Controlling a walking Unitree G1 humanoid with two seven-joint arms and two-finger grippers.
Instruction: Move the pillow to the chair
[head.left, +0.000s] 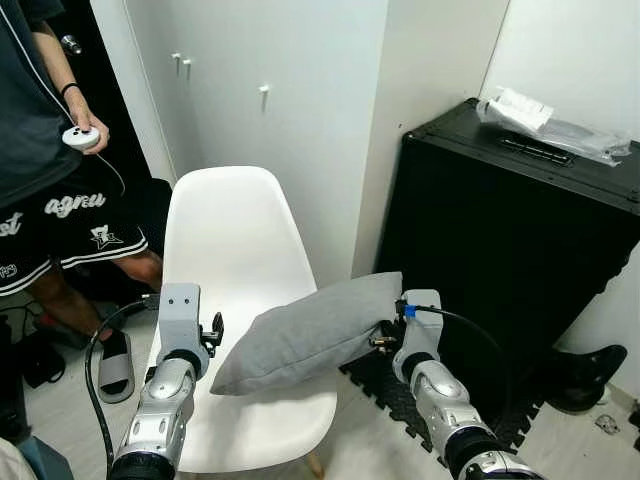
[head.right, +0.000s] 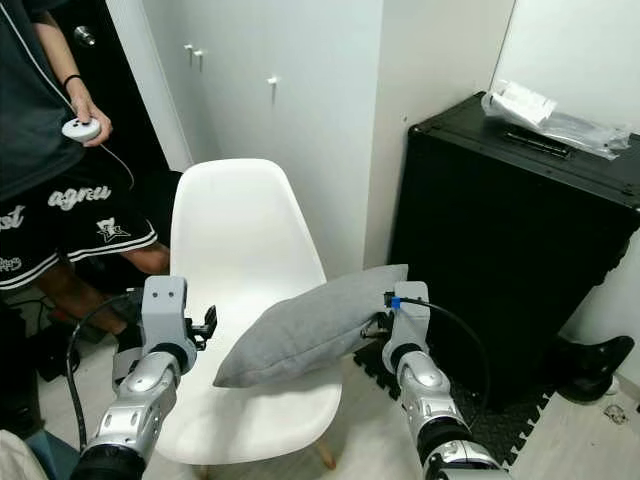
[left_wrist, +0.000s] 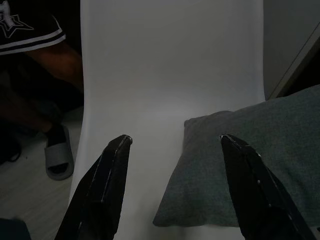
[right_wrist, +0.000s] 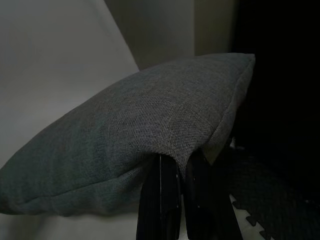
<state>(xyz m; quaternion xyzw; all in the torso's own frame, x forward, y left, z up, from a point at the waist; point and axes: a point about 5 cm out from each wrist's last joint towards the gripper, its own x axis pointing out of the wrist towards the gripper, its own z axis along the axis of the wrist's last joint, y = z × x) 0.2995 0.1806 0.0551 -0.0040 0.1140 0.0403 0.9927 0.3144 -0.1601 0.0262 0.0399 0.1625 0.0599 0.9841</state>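
One pillow (head.left: 310, 333), one chair (head.left: 230, 250), pinched by right end effector (right_wrist: 182, 172).

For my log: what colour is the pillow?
Grey woven fabric; the pillow shows best in the right wrist view.

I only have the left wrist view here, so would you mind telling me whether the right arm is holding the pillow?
Observer: Yes. The right gripper is shut on the pillow, pinching its edge.
Operator: Thank you. Where is that held edge relative to the chair?
Observer: It hangs off the chair's right side, above the dark floor mat; the other end lies over the seat.
Operator: Is anything close on that side?
Observer: A black cabinet stands just right of the chair.
Operator: And is anyone nearby?
Observer: A person stands left of the chair, holding a white controller.
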